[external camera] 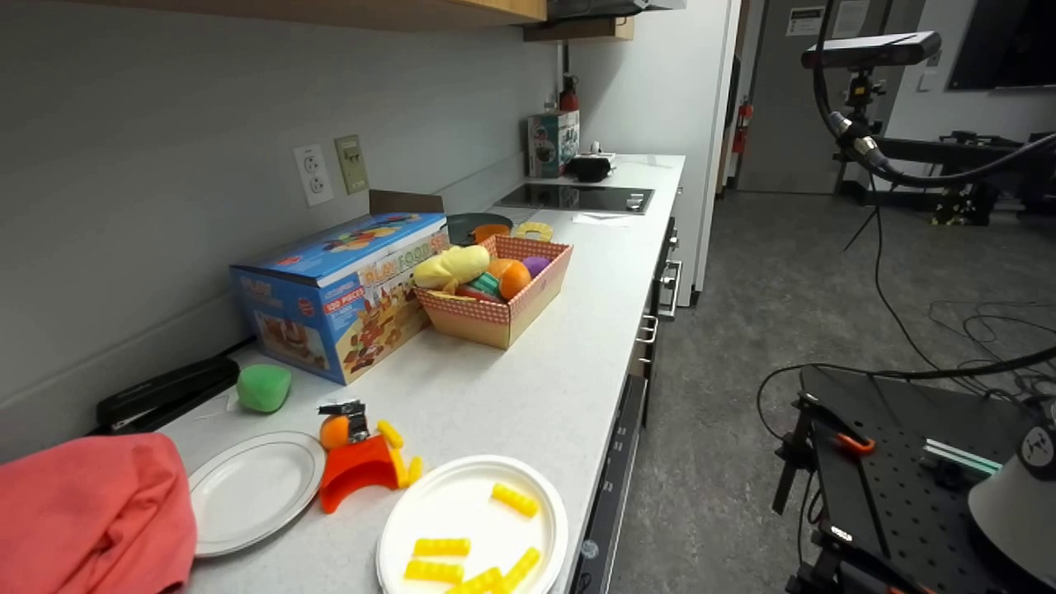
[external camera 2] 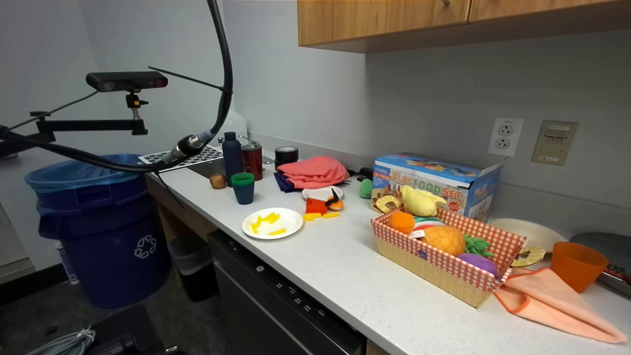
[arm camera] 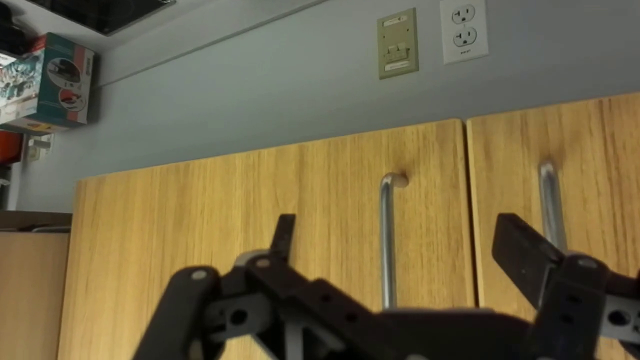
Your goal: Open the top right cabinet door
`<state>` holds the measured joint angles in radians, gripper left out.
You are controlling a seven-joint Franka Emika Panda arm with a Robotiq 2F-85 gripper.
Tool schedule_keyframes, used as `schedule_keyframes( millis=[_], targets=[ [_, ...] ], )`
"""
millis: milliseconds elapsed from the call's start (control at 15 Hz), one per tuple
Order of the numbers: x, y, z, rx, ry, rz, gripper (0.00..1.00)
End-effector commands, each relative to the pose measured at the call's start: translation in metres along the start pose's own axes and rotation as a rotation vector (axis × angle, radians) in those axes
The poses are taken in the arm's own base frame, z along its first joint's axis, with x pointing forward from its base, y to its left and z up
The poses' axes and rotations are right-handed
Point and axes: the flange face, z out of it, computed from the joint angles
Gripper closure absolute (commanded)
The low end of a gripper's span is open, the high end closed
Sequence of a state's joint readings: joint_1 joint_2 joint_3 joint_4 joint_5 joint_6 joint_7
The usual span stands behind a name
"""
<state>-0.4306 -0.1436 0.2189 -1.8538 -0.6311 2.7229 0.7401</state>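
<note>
The right cabinet door (arm camera: 325,210) hangs above the back edge of the counter (external camera 2: 335,271), on the side toward the counter's cooktop (external camera: 577,198) end. The wrist view stands upside down, with the wall outlet (arm camera: 464,32) above the doors, so this door fills that view's left. It looks closed. Its handle (arm camera: 387,240), a slim metal bar near the left door (arm camera: 600,185), has its long axis upright, at right angles to the counter's back edge; the gripper's body hides one end.

The gripper (arm camera: 397,232) is spread wide and holds nothing. Seen from the wrist, the bar lies ahead, roughly midway between the fingers (arm camera: 284,232), so a squeeze would run along the line of the back edge, across the handle. How deep the fingertips reach I cannot tell; neither exterior view shows them.

The next move probably calls for a straight advance with little or no wrist turn. The neighbouring handle (arm camera: 552,205) is partly hidden behind the finger on that view's right, which could strike it.
</note>
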Motion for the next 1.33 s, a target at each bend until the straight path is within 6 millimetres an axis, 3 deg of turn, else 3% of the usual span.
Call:
schedule_keyframes(
  millis=[0,667,1267],
  targets=[
    [0.021,0.005,0.02,-0.025,0.045,0.006,0.0],
    [0.033,0.021,0.043,-0.07,0.07,-0.043,0.0],
    [0.025,0.03,0.039,-0.184,0.088,-0.157,0.0]
  ],
)
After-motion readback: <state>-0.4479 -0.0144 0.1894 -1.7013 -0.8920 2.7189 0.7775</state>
